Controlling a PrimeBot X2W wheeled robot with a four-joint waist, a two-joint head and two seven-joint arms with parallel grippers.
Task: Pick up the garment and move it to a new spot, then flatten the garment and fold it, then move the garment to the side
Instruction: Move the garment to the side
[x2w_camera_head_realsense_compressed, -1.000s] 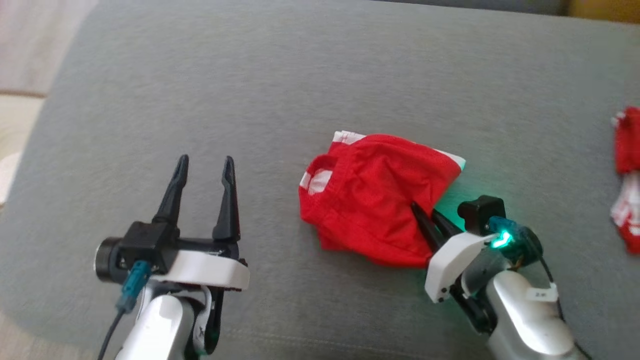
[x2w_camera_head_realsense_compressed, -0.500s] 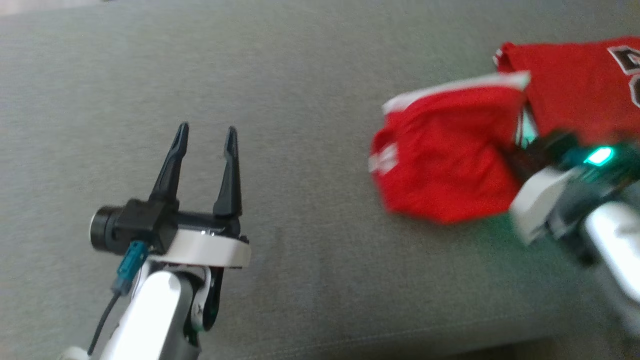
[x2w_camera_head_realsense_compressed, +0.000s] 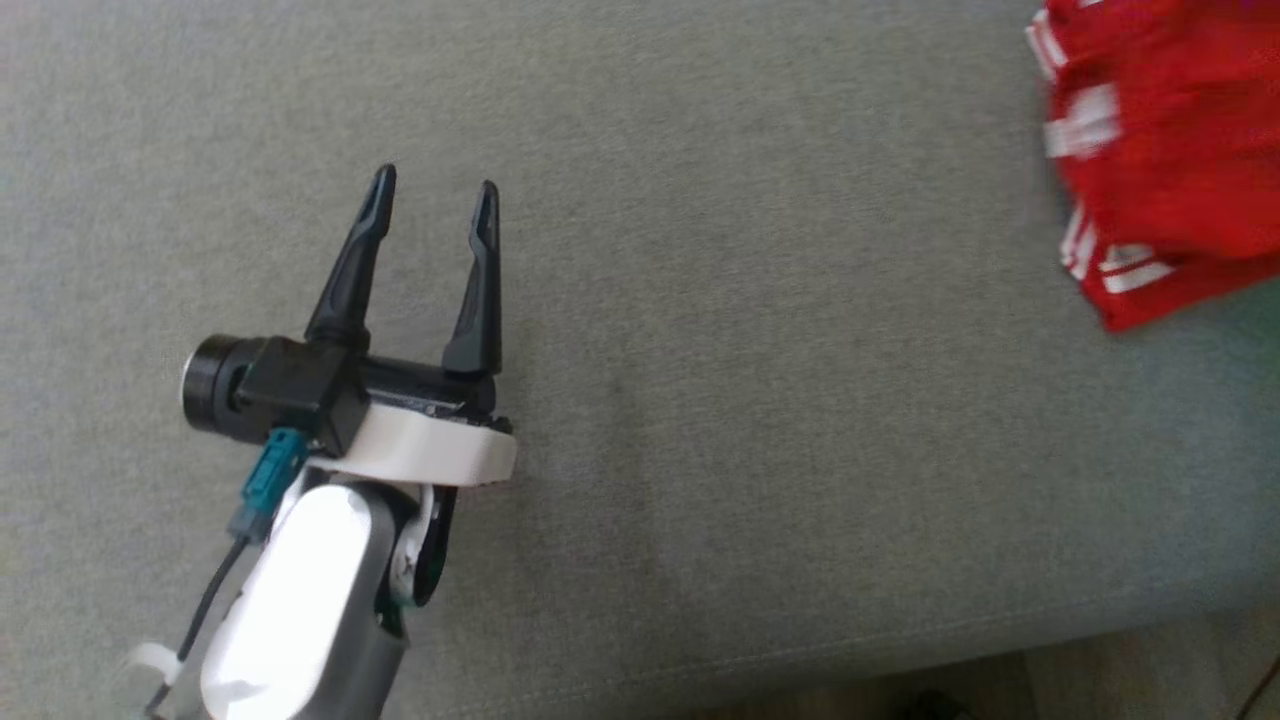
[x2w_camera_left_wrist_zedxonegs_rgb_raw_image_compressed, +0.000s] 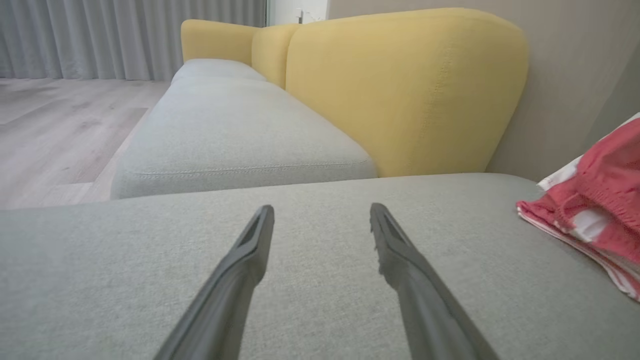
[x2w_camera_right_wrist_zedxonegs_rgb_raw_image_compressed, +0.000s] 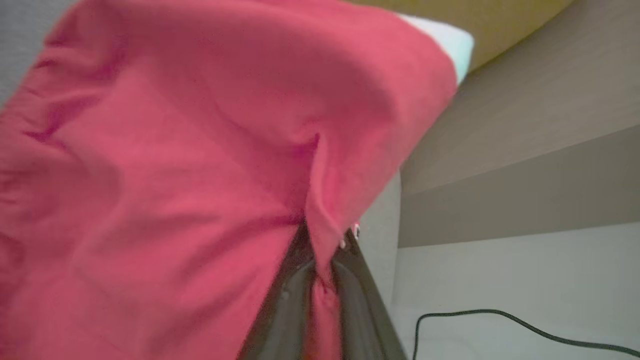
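Our left gripper (x2w_camera_head_realsense_compressed: 436, 180) hovers over the grey cushion (x2w_camera_head_realsense_compressed: 750, 400), jaws wide apart and holding nothing. Our right gripper (x2w_camera_right_wrist_zedxonegs_rgb_raw_image_compressed: 322, 240) has its jaws clamped on a fold of the red garment (x2w_camera_right_wrist_zedxonegs_rgb_raw_image_compressed: 175, 150), which spreads beyond them. The blurred red cloth (x2w_camera_head_realsense_compressed: 1160, 150) at the cushion's right end may be that garment, but we cannot tell.
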